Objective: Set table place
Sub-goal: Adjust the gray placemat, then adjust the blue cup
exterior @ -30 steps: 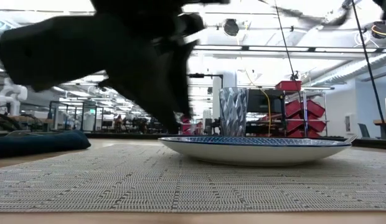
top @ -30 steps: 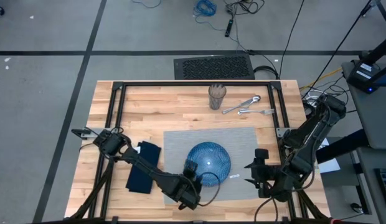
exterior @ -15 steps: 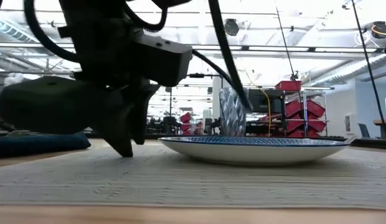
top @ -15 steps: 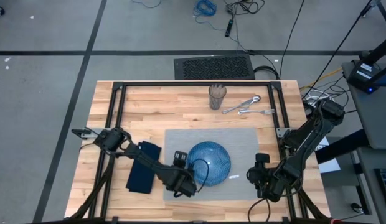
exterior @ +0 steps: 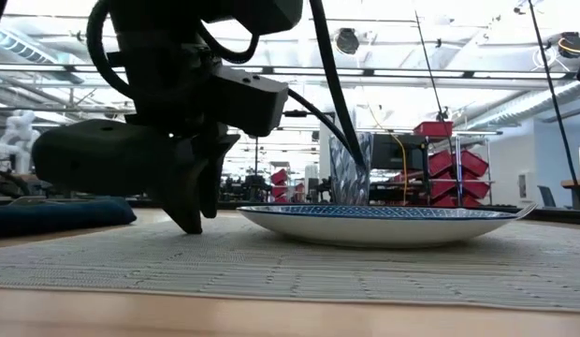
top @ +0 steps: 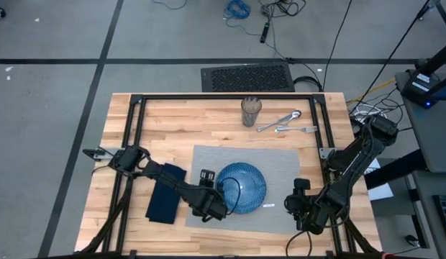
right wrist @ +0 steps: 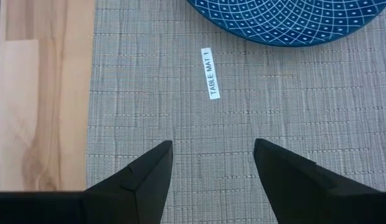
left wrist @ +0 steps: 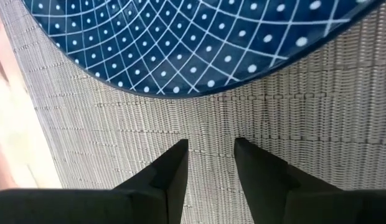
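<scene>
The left gripper [top: 208, 206] had moved up the mat [top: 280, 162] from its near edge and stood fingers-down beside the plate [top: 244, 188], parted, grasping nothing. The mat had skewed on the table [top: 173, 122]. The right gripper [top: 295, 203] hung released over the mat's right edge. A napkin [top: 162, 203] lay left; cup [top: 250, 111] and cutlery [top: 286, 122] beyond.

Left tool [top: 211, 203] pulled back from near edge, now beside plate [top: 241, 188]. Placemat [top: 280, 162] rotated slightly on tabletop [top: 208, 122].
</scene>
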Robot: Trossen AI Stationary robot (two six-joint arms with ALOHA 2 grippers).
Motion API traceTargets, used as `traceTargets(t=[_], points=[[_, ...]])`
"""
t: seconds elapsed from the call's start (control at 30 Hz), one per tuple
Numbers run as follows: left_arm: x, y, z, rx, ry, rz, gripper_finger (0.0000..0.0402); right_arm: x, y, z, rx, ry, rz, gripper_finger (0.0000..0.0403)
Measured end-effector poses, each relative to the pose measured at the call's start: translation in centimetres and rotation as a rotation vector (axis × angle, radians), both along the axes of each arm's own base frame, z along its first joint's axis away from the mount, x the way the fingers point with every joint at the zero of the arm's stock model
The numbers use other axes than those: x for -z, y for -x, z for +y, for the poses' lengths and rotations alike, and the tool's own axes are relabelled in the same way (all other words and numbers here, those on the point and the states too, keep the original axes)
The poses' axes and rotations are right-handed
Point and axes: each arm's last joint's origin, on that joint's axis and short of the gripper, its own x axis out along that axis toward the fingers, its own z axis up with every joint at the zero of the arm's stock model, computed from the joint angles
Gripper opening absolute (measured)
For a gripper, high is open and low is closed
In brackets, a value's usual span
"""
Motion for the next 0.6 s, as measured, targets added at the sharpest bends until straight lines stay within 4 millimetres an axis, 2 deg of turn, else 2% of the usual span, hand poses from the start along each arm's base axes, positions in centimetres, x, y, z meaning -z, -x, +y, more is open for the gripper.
traceTargets(t=[0.1,0.23,0.4,0.6], points=[[-0.7,0.1,0.0,-0.002,0.009,-0.024,0.0121,0.1,0.0,0.0,-0.001,0.003,0.001,0.0215],[-2.8,0.3,-0.1,-0.021,0.022,-0.113,0.0121,0.1,0.0,0.0,-0.008,0.014,-0.006,0.0215],[-8.1,1.3,0.2,-0.058,0.022,-0.291,0.0121,0.0,-0.1,0.0,-0.019,0.032,-0.026,0.0215],[-12.3,3.4,-0.8,-0.097,0.077,-0.45,0.0121,0.0,-0.3,-0.1,-0.012,0.051,-0.058,0.0215]])
